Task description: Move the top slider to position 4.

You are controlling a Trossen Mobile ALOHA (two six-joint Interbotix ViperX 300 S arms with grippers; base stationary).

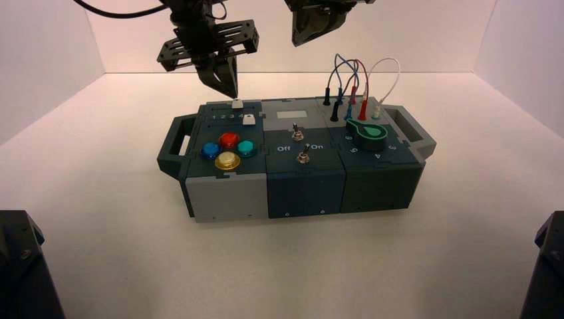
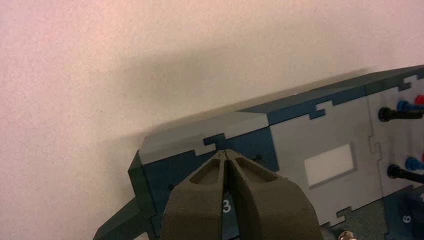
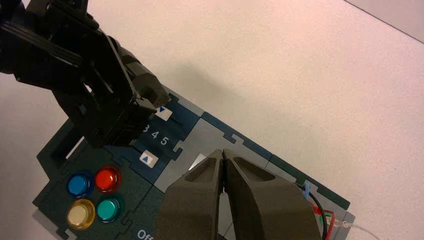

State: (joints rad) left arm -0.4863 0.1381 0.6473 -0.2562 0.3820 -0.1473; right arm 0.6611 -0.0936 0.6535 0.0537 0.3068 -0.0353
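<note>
Over the back-left corner of the box (image 1: 292, 179), in the upper left of the high view, you have the left gripper (image 1: 228, 85) hanging with its fingers pressed together, gripping nothing. Its tip sits just above and slightly left of the top slider (image 1: 237, 104), and you cannot tell from this view whether they touch. In the right wrist view that same gripper fills the upper left of the frame, and its dark tip comes down right beside the top slider (image 3: 163, 113), a small white square knob with a blue triangle on it, left of centre.

Your left wrist view shows the two closed fingers (image 2: 200, 200) meeting in a point at the lower middle of the frame, over the dark blue slider panel, with a white digit 3 showing just below the tip. The knob itself is hidden there.

Between the two sliders runs the printed row of digits; the right wrist view shows 3, 4 and 5, with position 4 (image 3: 155, 135) lying just below and left of the top slider. The lower slider (image 3: 148, 159) sits under that row, its twin knob a little nearer the coloured buttons: blue button (image 3: 79, 184), red button (image 3: 107, 178), yellow button (image 3: 80, 213) and teal button (image 3: 109, 209).

At the top centre of the high view, your right gripper (image 1: 311, 28) is raised well above the box, and its fingers (image 3: 195, 200) are also shut together on nothing.
</note>
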